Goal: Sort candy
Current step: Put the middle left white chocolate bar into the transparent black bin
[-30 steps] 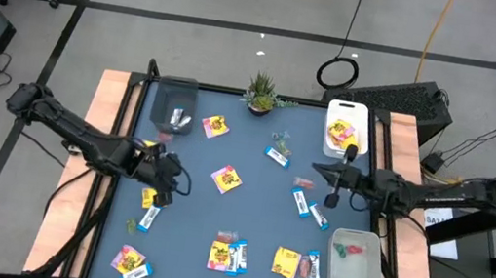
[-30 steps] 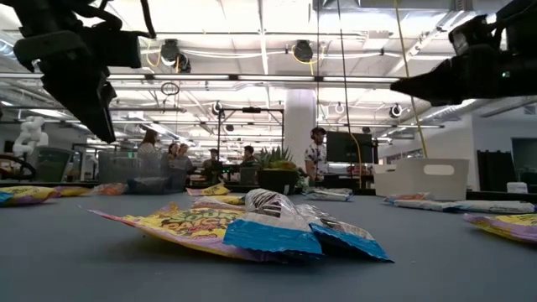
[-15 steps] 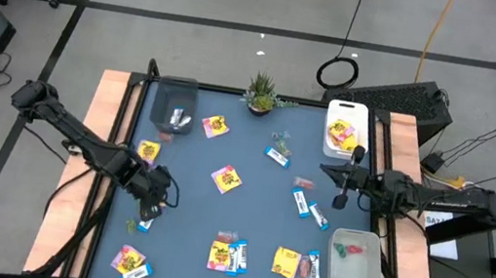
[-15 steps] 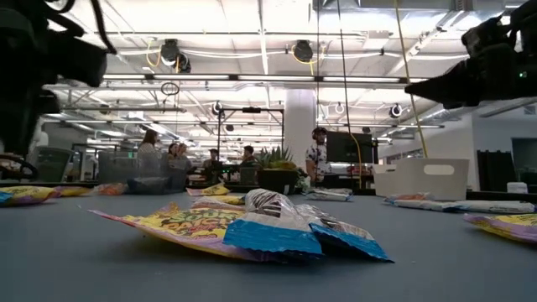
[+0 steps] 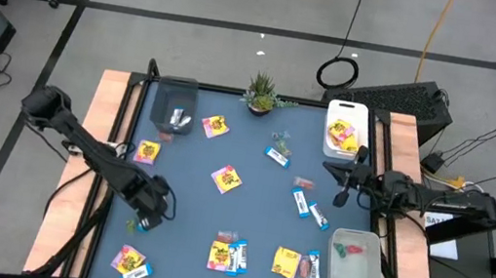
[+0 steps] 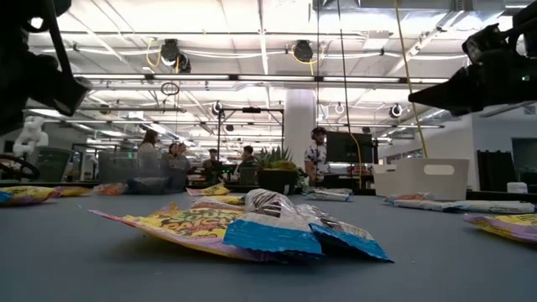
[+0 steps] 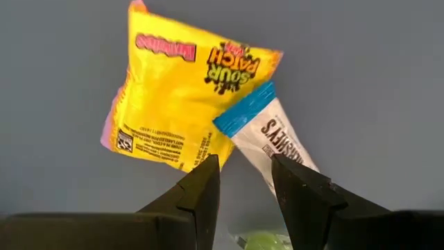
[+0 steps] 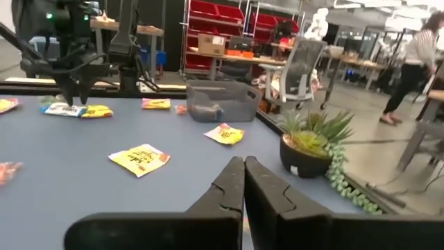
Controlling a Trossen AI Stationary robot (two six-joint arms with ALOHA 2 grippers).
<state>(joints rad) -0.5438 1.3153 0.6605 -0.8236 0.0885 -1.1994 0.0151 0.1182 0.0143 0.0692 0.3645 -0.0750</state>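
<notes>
Candy lies scattered on the blue table: yellow packets (image 5: 225,178) (image 5: 148,152), slim blue-and-white bars (image 5: 302,202), and small pieces. My left gripper (image 5: 150,211) hangs open near the table's left side, pointing down. In its wrist view, the left gripper (image 7: 243,184) is over a yellow packet (image 7: 187,97), with a blue-and-white bar (image 7: 274,142) lying partly on that packet and a green piece (image 7: 263,242) beside them. It touches none of them. My right gripper (image 5: 341,194) is shut and empty at the table's right side, in the air; its wrist view shows the right gripper (image 8: 244,167) pointing across the table.
A dark bin (image 5: 174,105) stands at the far left. A white bin (image 5: 346,107) holding yellow packets stands at the far right, and another white bin (image 5: 353,273) at the near right. A potted plant (image 5: 261,93) sits at the far edge. People stand in the room beyond.
My left gripper has moved toward the near edge and now stands over the yellow packet and the bar; a yellow packet farther back has come into view behind it. My right gripper has drawn back slightly toward the table's right edge.
</notes>
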